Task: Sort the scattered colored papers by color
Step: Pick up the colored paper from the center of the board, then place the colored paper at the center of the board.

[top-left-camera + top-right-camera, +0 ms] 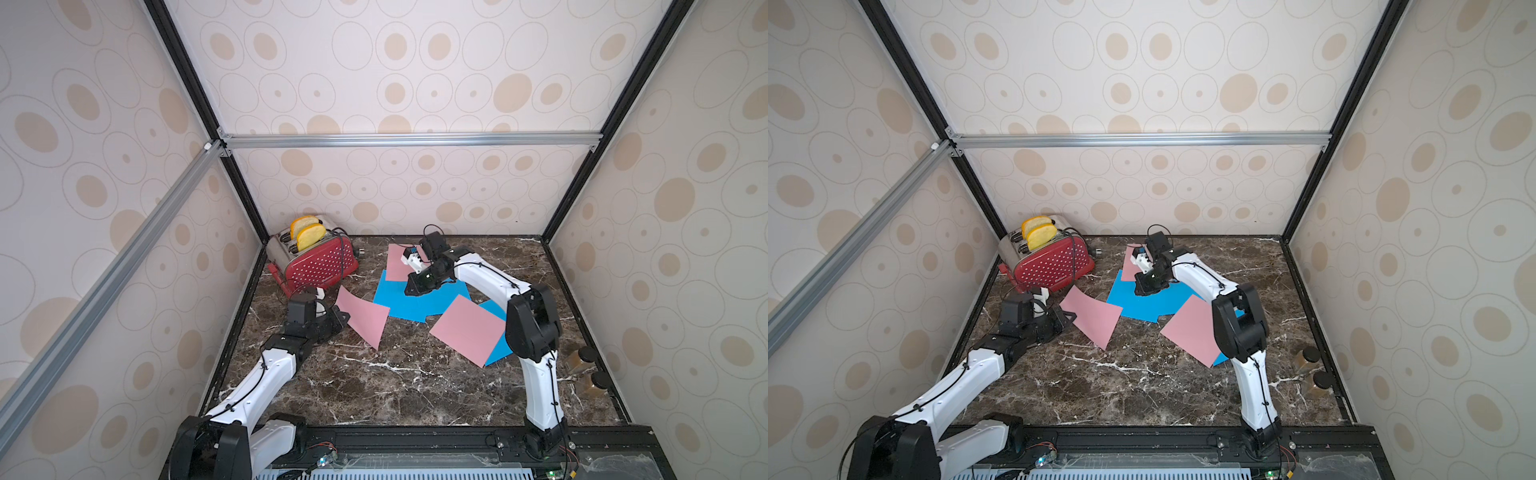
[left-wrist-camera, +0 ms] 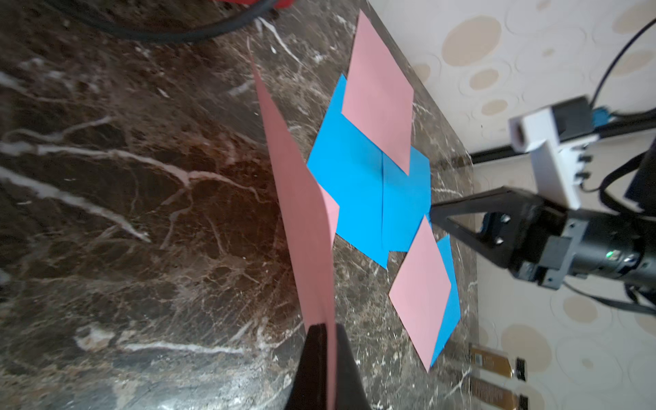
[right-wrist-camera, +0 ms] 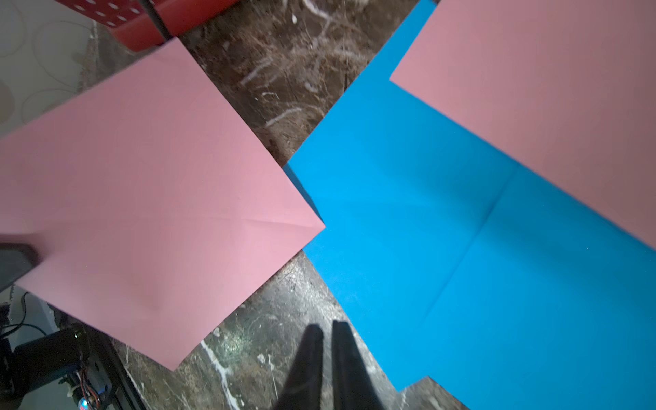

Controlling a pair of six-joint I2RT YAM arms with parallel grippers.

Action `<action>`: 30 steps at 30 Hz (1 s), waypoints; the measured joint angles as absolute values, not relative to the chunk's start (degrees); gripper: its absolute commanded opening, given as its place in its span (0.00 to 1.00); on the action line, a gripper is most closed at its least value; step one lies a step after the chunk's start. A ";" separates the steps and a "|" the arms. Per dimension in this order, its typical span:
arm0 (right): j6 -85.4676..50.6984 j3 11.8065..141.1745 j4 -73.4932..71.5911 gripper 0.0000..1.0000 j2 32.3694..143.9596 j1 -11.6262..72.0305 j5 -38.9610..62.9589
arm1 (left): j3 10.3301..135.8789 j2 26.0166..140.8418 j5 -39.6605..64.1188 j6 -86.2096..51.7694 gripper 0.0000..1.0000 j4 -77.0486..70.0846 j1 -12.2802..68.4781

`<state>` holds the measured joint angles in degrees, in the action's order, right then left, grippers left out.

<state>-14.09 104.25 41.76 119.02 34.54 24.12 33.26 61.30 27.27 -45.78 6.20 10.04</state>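
Pink and blue colored papers lie scattered on the marble table (image 1: pixel 374 386). My left gripper (image 2: pixel 328 328) is shut on the edge of one pink paper (image 2: pixel 301 213), which is lifted and tilted off the table (image 1: pixel 365 318). Overlapping blue papers (image 1: pixel 411 301) lie in the middle, with a pink paper (image 1: pixel 397 264) resting on their far side. Another pink paper (image 1: pixel 467 328) covers a blue one (image 1: pixel 496 353) toward the right. My right gripper (image 3: pixel 327 326) hovers low beside the blue paper (image 3: pixel 426 213), its fingers a narrow gap apart with nothing between them.
A red toaster (image 1: pixel 320 259) with two toast slices and a black cord stands at the back left, close to the left arm. Two brown jars (image 1: pixel 582 359) sit along the table's right edge. Walls enclose the table on three sides.
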 measured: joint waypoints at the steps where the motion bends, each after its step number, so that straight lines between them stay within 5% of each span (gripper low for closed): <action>1: -13.87 103.50 42.02 0.24 116.73 34.13 23.77 | 33.63 60.34 28.51 -44.49 0.00 8.03 10.04; 7: -13.76 97.17 42.52 0.28 106.28 30.83 23.18 | 35.53 54.57 36.16 -41.19 0.00 18.06 10.04; 15: -14.37 93.54 43.38 0.28 106.02 28.32 24.82 | 39.18 58.39 39.03 -37.41 0.00 34.98 10.11; 30: -22.79 78.35 31.16 0.24 106.00 28.36 43.57 | 63.35 79.40 20.10 -28.60 0.00 69.52 15.77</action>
